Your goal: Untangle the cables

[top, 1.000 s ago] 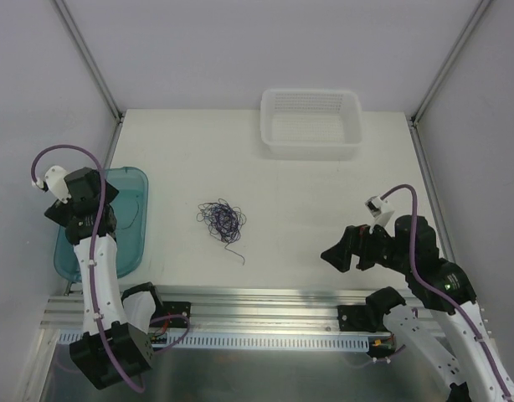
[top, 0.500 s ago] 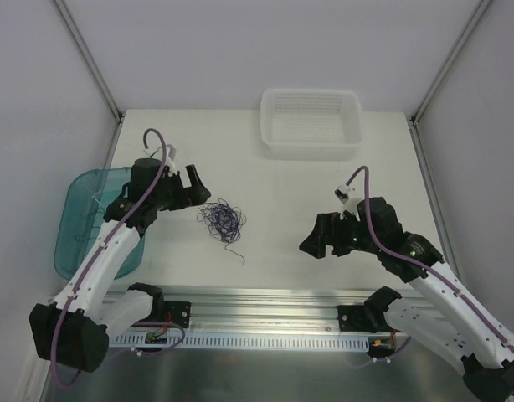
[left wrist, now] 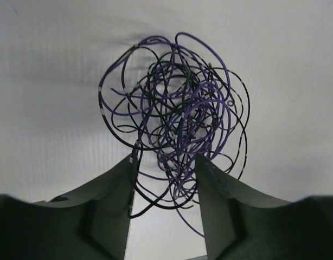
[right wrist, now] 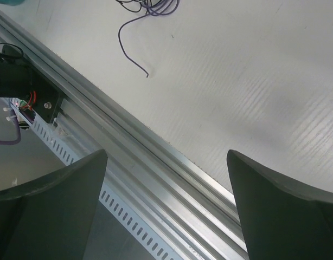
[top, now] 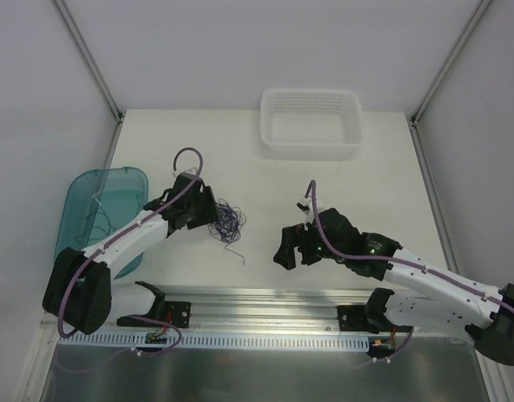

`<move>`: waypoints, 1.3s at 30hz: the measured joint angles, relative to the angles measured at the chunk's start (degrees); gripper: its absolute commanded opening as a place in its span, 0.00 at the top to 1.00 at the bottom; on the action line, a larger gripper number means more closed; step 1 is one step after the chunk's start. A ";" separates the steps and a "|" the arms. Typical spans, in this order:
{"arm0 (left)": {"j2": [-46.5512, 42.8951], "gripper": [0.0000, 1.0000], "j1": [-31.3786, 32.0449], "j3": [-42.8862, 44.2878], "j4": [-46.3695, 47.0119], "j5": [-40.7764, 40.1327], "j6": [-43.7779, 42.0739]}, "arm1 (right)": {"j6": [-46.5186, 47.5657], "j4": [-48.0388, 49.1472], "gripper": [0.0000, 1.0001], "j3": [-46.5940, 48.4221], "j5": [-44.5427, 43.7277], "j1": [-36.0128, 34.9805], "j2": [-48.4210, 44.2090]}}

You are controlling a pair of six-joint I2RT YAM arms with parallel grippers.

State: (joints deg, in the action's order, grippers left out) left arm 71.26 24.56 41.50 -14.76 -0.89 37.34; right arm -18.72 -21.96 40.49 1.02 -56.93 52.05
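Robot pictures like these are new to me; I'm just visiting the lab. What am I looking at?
Two robot arms are bolted at a table's near edge. The wide picture looks down from above; the two close-ups come from a camera on each wrist. On the table lie a clump of thin purple and black cables, a white basket and a teal tray. The left pincer straddles the clump's lower strands, fingers apart, not clamped. The right pincer hangs open near the front rail, holding nothing.
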 measured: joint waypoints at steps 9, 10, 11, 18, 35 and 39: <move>-4.04 1.00 9.33 -6.10 2.97 -1.07 3.04 | -2.32 6.75 0.01 -1.75 -5.40 -1.88 3.41; -5.53 1.00 10.43 -7.21 2.97 -0.96 3.21 | -2.71 7.34 0.01 -2.05 -5.97 -1.88 3.89; -7.26 1.00 11.28 -8.41 3.21 -0.79 3.50 | -3.02 8.24 0.03 -2.27 -6.36 -1.88 4.61; -19.41 1.00 15.67 -15.02 4.59 1.29 6.10 | -4.55 16.68 0.10 -1.38 -6.21 -1.99 14.75; -23.12 1.00 17.11 -18.97 5.90 1.84 9.81 | -10.71 31.32 0.40 11.58 -3.34 -4.17 43.45; -23.19 1.00 17.14 -18.97 5.90 1.84 9.81 | -10.45 31.39 0.76 14.08 -3.52 -4.31 47.30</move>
State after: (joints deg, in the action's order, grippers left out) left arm 48.07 41.69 22.52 -8.86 0.95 47.16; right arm -29.17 9.43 54.57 -2.50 -61.23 99.35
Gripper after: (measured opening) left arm 0.011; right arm 0.376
